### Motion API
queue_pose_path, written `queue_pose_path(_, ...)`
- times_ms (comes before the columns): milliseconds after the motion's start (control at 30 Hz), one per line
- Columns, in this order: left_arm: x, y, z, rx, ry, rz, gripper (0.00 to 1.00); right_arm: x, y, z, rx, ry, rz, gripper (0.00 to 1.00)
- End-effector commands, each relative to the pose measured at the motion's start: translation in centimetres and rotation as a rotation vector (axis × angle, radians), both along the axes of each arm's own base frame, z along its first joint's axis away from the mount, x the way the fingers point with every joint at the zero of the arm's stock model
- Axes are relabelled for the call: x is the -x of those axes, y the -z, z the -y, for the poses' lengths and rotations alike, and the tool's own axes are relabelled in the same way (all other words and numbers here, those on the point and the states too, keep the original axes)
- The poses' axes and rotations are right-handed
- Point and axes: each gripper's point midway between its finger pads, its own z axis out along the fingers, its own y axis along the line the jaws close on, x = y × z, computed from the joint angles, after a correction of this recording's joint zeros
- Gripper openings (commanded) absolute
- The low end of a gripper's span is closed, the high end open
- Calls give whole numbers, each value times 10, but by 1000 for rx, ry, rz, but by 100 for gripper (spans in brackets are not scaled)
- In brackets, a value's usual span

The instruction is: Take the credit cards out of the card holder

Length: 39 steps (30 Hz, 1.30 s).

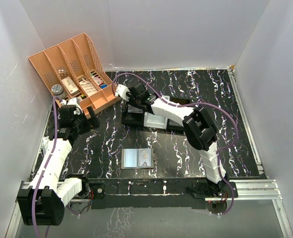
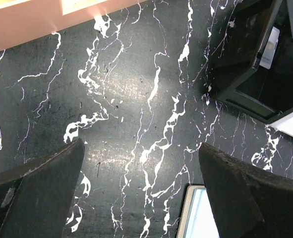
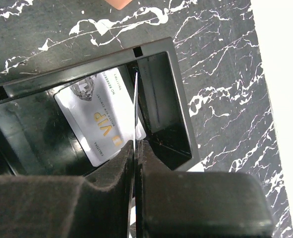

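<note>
The card holder (image 1: 137,158) lies open and flat near the table's front middle; one corner of it (image 2: 198,215) shows in the left wrist view. My right gripper (image 3: 136,144) is shut on a thin credit card (image 3: 136,101) seen edge-on, held upright over a compartment of the black tray (image 3: 158,49). A silver credit card marked VIP (image 3: 94,116) lies flat inside that tray. In the top view the right gripper (image 1: 128,103) is over the tray's far left end. My left gripper (image 2: 141,144) stands open above bare table, holding nothing, beside the orange organiser (image 1: 77,69).
The black tray (image 1: 136,118) sits mid-table, with a pale flat piece (image 1: 154,121) at the middle of its front side. The orange lattice organiser (image 2: 27,25) fills the back left corner, with small items in it. White walls close in left, right and behind.
</note>
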Motion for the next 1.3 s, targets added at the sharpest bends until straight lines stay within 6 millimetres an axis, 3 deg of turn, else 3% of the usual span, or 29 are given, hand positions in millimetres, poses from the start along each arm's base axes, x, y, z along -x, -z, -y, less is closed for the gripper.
queue_pose_path(0, -2, -6, 5, 25, 15, 24, 99, -15, -13, -7, 79, -30, 112, 0)
queue_pose_path(433, 2, -6, -4, 1, -35, 18, 99, -28, -1, 0, 219, -28, 231, 0)
queue_pose_path(900, 2, -1, -11, -27, -65, -6, 99, -18, 25, -9, 245, -91, 195, 1)
queue_pose_path(1267, 3, 16, -8, -29, -38, -100, 99, -15, 45, -7, 264, -105, 186, 3)
